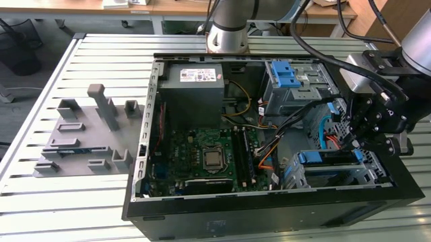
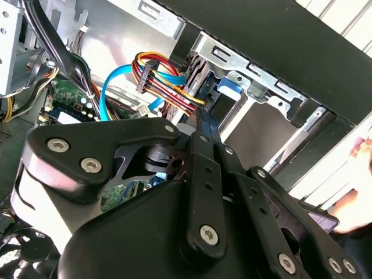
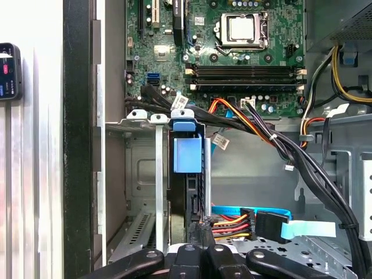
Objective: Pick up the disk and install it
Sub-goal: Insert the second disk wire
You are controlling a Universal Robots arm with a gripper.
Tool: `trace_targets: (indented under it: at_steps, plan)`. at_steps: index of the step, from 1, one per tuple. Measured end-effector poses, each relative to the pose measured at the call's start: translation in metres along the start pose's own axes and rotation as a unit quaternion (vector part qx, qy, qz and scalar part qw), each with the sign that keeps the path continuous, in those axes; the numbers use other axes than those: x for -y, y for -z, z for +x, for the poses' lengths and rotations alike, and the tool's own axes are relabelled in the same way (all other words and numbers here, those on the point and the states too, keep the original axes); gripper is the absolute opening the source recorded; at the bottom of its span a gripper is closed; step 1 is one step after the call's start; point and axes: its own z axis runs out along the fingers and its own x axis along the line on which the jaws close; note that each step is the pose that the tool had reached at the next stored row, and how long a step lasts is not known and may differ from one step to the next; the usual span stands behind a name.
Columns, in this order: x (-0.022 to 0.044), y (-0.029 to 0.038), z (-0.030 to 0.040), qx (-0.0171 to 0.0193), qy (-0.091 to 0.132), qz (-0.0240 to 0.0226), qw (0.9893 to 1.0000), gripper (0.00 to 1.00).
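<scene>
Black sheet metal forms the open computer case [image 1: 269, 209], lying on its side with the motherboard [image 1: 209, 156] facing up. Inside it sit a grey power-supply box [image 1: 195, 93] with a white sticker, a grey drive cage [image 1: 296, 85] with a blue latch, and bundles of orange, yellow and blue cables [image 1: 269, 151]. At the corner toward the exterior view's right, a metal drive bay [image 1: 336, 171] holds the disk [image 1: 328, 157], which stands on edge in its slot; its blue bracket tab [image 3: 187, 152] and dark edge show in the first wrist view, with the power and data connectors [image 3: 250, 221] just beside its lower end.

The case rests on a slatted light metal table [image 1: 67, 201]. A grey moulded fixture [image 1: 84, 133] lies on the same table, right beside the case toward the exterior view's left. Wooden desks [image 1: 168, 7] stand behind.

The black gripper [image 3: 200, 247] hangs over the bay, its fingertips close together and right at the upper edge of the disk; whether they actually pinch it cannot be told
</scene>
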Motion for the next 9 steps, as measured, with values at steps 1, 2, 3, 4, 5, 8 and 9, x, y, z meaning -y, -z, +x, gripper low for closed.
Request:
trace_targets:
  at_steps: [1,2,3,4,5,8,9]
  plan:
    - [0.0000,0.0000,0.0000,0.0000,0.000,0.0000,1.0000,0.11]
    - [0.0000,0.0000,0.0000,0.0000,0.000,0.0000,1.0000,0.11]
    - [0.0000,0.0000,0.0000,0.0000,0.000,0.0000,1.0000,0.11]
    - [0.0000,0.0001,0.0000,0.0000,0.000,0.0000,1.0000,0.11]
    - [-0.0001,0.0001,0.0000,0.0000,0.000,0.0000,1.0000,0.11]
    - [-0.0043,0.0001,0.0001,-0.0001,0.000,0.0009,1.0000,0.11]
    - [-0.0055,0.0000,0.0001,0.0000,0.000,0.0020,1.0000,0.11]
